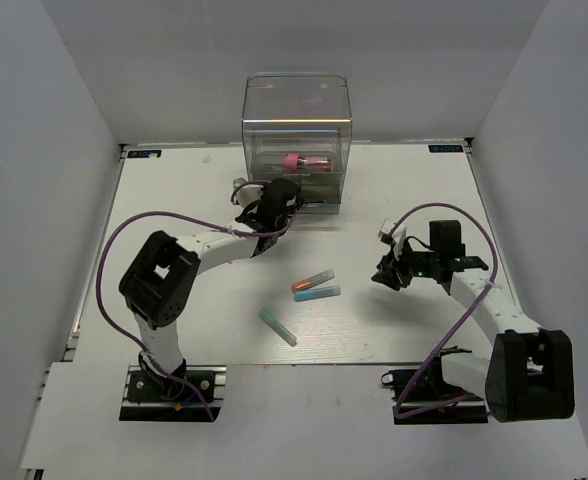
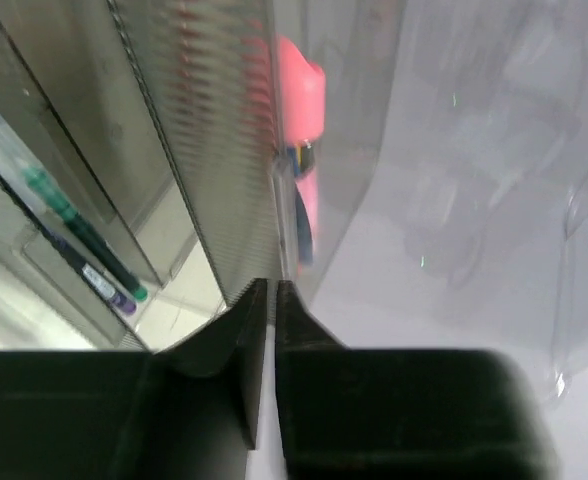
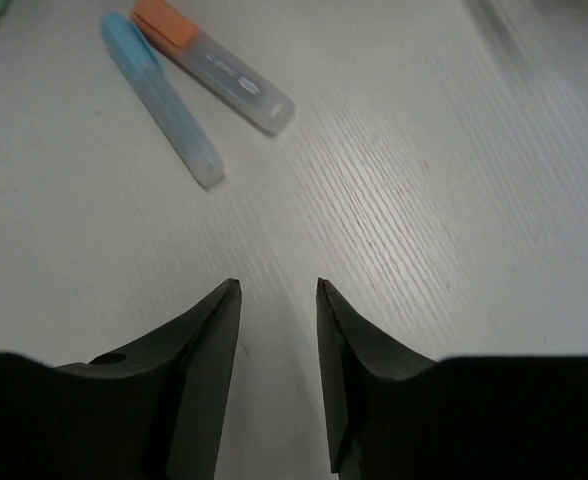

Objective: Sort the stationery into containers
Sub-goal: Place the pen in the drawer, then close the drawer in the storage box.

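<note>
The clear smoky organiser [image 1: 296, 110] stands at the back centre, with the chunky pink-red marker [image 1: 304, 160] inside it. My left gripper [image 1: 264, 205] is at its front left. In the left wrist view the gripper [image 2: 272, 285] has its jaws almost closed on a thin clear edge of the organiser [image 2: 280, 200]. The pink marker [image 2: 299, 90] shows behind that edge, and a green and a dark pen [image 2: 84, 240] lie in a drawer on the left. My right gripper [image 1: 389, 270] [image 3: 279, 285] is open and empty above the table. The orange-capped marker [image 1: 312, 281] [image 3: 214, 65], the light blue marker [image 1: 317, 294] [image 3: 164, 100] and the teal-green marker [image 1: 277, 326] lie on the table.
White walls close in the table on the left, back and right. The three loose markers lie mid-table between the two arms, to the left of my right gripper. Purple cables loop from both arms.
</note>
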`<state>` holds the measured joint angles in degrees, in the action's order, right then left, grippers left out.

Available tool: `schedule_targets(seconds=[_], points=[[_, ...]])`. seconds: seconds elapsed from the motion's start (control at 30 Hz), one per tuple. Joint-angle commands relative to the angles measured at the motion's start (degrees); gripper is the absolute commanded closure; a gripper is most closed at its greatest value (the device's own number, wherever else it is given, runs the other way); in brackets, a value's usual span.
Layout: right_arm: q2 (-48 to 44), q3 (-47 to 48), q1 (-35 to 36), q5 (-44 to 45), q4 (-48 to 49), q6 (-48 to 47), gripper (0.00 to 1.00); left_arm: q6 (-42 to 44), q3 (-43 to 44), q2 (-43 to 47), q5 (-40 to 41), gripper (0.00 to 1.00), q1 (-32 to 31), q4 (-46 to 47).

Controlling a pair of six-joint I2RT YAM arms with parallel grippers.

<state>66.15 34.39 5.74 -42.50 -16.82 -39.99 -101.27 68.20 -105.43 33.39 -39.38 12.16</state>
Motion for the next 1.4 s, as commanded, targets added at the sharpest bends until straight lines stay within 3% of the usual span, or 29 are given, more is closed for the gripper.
schedule_targets(seconds=[0.0,0.07,0.13,0.27,0.37,0.4,0.5,0.53,0.63,0.83,0.87,0.93,0.97,1.37], points=[[0.7,3.2,1.6,-11.1,0.7,-10.0,0.59,8.7,-4.1,6.8,-5.0,0.87,-0.2,7.5],[3.5,5.2,3.3,-8.8,2.0,-10.0,0.75,14.9,-7.5,10.6,-8.0,0.95,-0.2,9.4],[6.9,7.3,4.9,-6.9,5.4,-10.2,1.0,19.0,-9.9,15.5,-10.2,1.0,-0.2,9.4],[11.5,12.0,7.7,-1.3,12.1,-10.5,1.0,34.8,-19.4,25.0,-14.9,1.0,-0.2,4.7],[17.2,18.6,10.0,2.5,12.3,-12.1,1.0,38.4,-25.4,31.8,-17.1,0.98,-0.2,-4.5],[19.3,19.9,11.0,3.1,11.9,-12.3,1.0,38.4,-26.9,33.4,-18.0,0.87,-0.2,-6.8],[24.6,25.7,13.8,6.4,11.5,-13.1,1.0,35.3,-33.3,38.0,-19.1,0.7,-0.2,-12.8],[25.7,26.6,15.0,7.1,11.3,-13.4,1.0,33.9,-36.0,40.6,-19.1,0.59,-0.7,-14.0],[30.0,31.6,17.9,10.3,11.3,-14.4,1.0,29.6,-38.4,43.5,-20.4,0.45,-0.7,-20.4],[36.8,37.0,21.9,19.1,13.3,-13.1,1.0,25.0,-38.9,50.0,-21.4,0.38,-0.7,-31.4],[37.7,37.2,22.3,20.2,15.5,-12.1,1.0,24.4,-39.5,50.9,-22.0,0.32,-0.7,-32.2],[38.9,37.9,23.3,24.6,17.8,-10.8,1.0,22.7,-40.1,53.1,-22.6,0.31,-0.7,-34.0],[39.5,37.9,24.1,25.4,20.0,-10.7,1.0,21.9,-40.8,53.7,-22.6,0.21,-0.7,-34.6],[45.8,43.6,26.1,39.4,26.7,-9.4,1.0,19.3,-43.9,55.3,-24.3,0.2,-0.7,-34.6]])
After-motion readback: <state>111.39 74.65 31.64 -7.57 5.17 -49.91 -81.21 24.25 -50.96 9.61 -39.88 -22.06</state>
